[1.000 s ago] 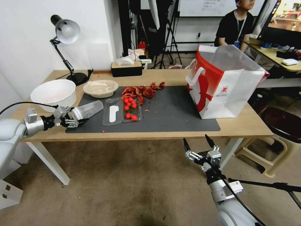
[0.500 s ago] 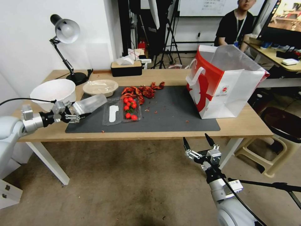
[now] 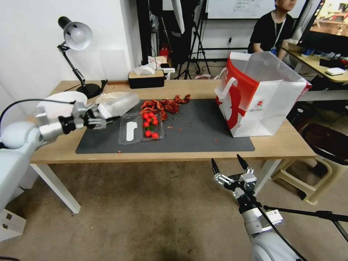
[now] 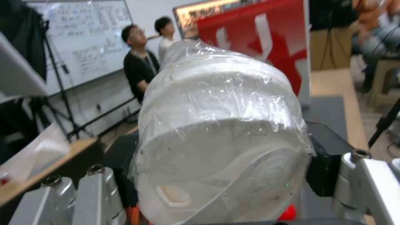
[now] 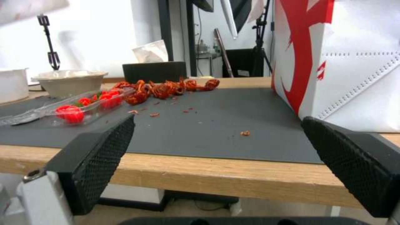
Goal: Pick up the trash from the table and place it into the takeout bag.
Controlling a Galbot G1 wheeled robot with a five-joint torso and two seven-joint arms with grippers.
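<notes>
aloft, left end effector [image 3: 95,116] clamps film-wrapped cup [image 3: 117,102] above table [image 3: 282,145].

No wording can be read anywhere. The takeout bag [image 3: 261,95] carries a small red round logo with a line of tiny print under it on its white side — too small to make out. The whiteboard [image 4: 83,40] behind has handwritten lines — blurred, not legible.
</notes>
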